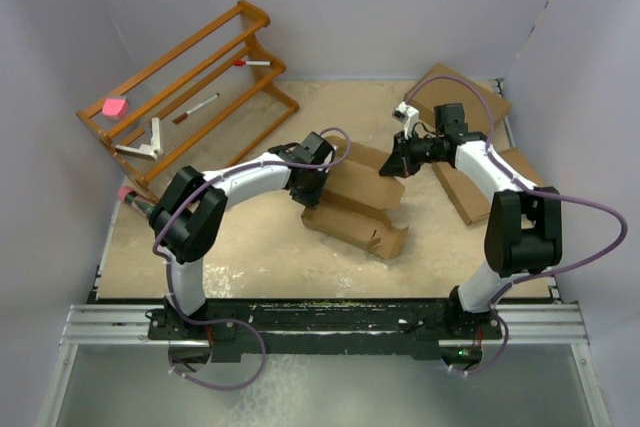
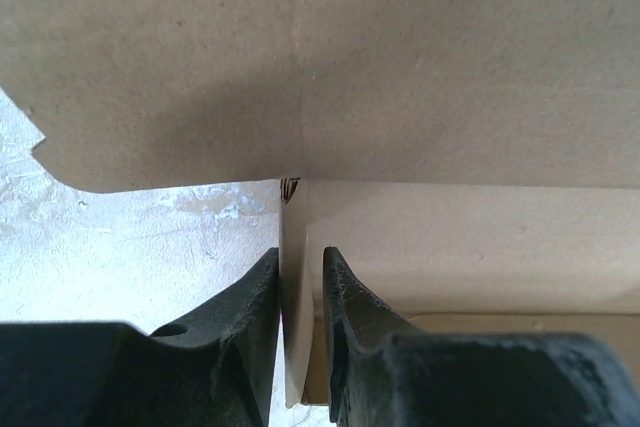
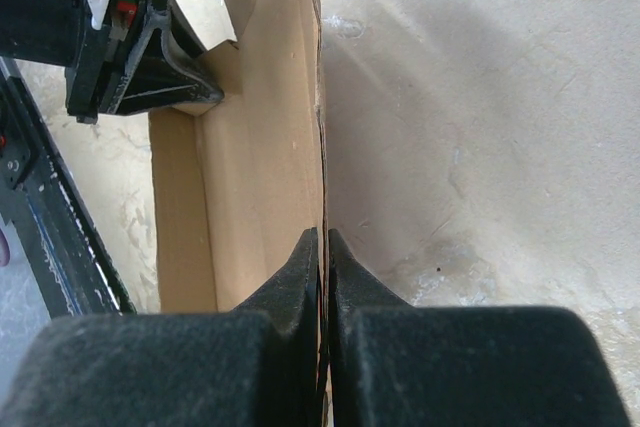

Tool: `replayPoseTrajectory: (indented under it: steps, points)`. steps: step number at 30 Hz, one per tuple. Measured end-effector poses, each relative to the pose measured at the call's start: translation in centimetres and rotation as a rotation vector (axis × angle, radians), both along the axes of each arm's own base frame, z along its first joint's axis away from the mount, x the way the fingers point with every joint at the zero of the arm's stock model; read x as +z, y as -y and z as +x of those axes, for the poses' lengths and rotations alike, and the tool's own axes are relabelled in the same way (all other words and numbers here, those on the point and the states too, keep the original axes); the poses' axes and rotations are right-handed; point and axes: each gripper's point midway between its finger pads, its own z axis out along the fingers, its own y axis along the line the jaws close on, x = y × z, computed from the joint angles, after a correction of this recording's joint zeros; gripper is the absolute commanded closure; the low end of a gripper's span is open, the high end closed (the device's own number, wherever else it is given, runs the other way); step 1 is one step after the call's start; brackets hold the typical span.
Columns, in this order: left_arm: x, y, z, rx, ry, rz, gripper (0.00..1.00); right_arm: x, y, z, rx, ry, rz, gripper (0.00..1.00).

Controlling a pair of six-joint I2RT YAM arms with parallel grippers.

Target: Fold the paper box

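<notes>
The paper box (image 1: 360, 209) lies near the middle of the tan tabletop (image 1: 250, 252) in the top view, partly folded, with one long wall raised and notched flaps spread toward the lower right. It is held only by the right gripper.

The left gripper (image 1: 312, 190) is set at the box's left end. In the left wrist view its fingers (image 2: 255, 297) are drawn narrow around a thin upright flap of the cardboard (image 2: 450, 47), whose edge runs down between them at the lower centre of the frame. White tabletop is seen at the left of that frame.

The right gripper (image 1: 392, 163) is placed at the box's upper right end. In the right wrist view its fingers (image 3: 300, 267) are nearly closed, with the thin edge of a standing cardboard wall (image 3: 270, 147) pinched between them. The inside of the box is seen to the left of that wall, and bare table to the right.

A wooden rack (image 1: 190, 77) stands at the upper left of the top view, with a pink object (image 1: 115, 106) and a red-capped marker (image 1: 195, 108) on it. Flat brown cardboard pieces (image 1: 470, 97) lie at the upper right, partly covered by the right arm.
</notes>
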Motion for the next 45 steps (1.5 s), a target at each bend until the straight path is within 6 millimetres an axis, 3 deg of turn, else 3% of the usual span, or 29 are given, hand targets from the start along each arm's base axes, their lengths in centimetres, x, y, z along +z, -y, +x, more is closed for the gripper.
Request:
replayPoseTrajectory:
  steps: [7,9,12,15,16,20,29,33,39,45]
  points:
    - [-0.4,-0.1,0.1,0.001,0.002,0.010,0.74,0.0,-0.1,0.0,0.004,0.003,-0.001,1.00]
    - [-0.8,-0.2,0.0,-0.003,-0.003,0.022,0.78,0.0,-0.1,0.0,0.004,0.004,-0.001,1.00]
    - [-1.4,-0.4,0.0,-0.003,-0.007,0.045,0.95,0.0,-0.1,0.0,0.004,0.004,-0.001,1.00]
    - [-1.7,-0.6,-0.1,-0.006,0.009,0.078,0.96,-0.1,-0.1,0.0,0.005,0.005,-0.005,1.00]
    - [-1.7,-0.9,0.1,-0.001,0.056,0.156,0.95,-0.1,-0.1,-0.1,0.006,0.004,-0.007,1.00]
    - [-1.6,-1.0,0.2,0.000,0.086,0.196,0.84,-0.2,-0.1,-0.2,0.008,-0.001,-0.008,1.00]
    - [-1.3,-0.8,0.1,-0.002,0.092,0.190,0.68,-0.3,-0.2,-0.3,0.017,0.002,-0.009,1.00]
    - [0.8,-0.2,0.4,0.006,0.129,0.134,0.59,-0.2,-0.3,-0.3,0.025,0.011,-0.009,1.00]
    - [5.6,1.2,1.2,0.030,0.222,0.003,0.57,-0.1,-0.4,-0.4,0.045,0.023,0.000,1.00]
    - [8.1,0.9,0.4,0.046,0.274,-0.102,0.53,-0.1,-0.4,-0.8,0.077,0.037,-0.008,1.00]
